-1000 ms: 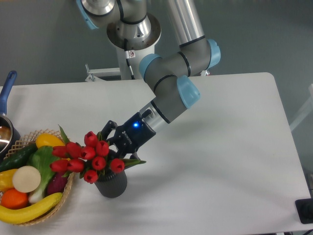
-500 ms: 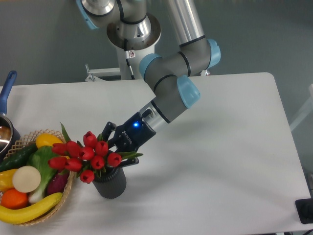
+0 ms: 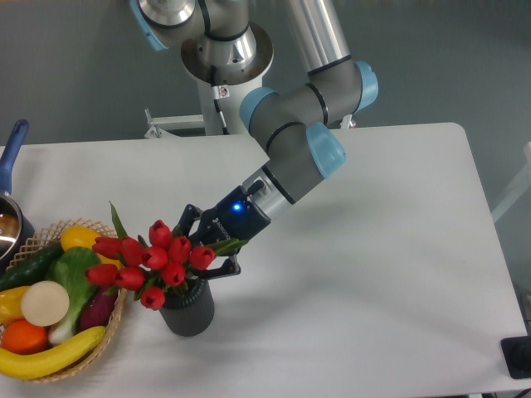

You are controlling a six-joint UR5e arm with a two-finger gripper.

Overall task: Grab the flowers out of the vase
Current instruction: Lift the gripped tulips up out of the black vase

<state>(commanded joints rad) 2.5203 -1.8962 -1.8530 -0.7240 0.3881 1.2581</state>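
Note:
The flowers [image 3: 153, 261] are a bunch of red tulip buds with green leaves, standing in the dark ribbed vase [image 3: 187, 308] at the table's front left. The buds spread wider than the vase and lean left over the basket's edge. My gripper [image 3: 207, 249] reaches in from the upper right, just behind the bunch and above the vase's mouth. Its black fingers sit around the stems and leaves and look shut on them. The stems' lower ends are hidden inside the vase.
A round wicker basket [image 3: 112, 327] with fruit and vegetables stands at the front left, just left of the vase. A pot with a blue handle [image 3: 12, 157] is at the left edge. A black object [image 3: 518, 356] sits at the right front corner.
The bunch has risen slightly and shifted right with my gripper. The arm's wrist has lifted a little. The vase has stayed in place.

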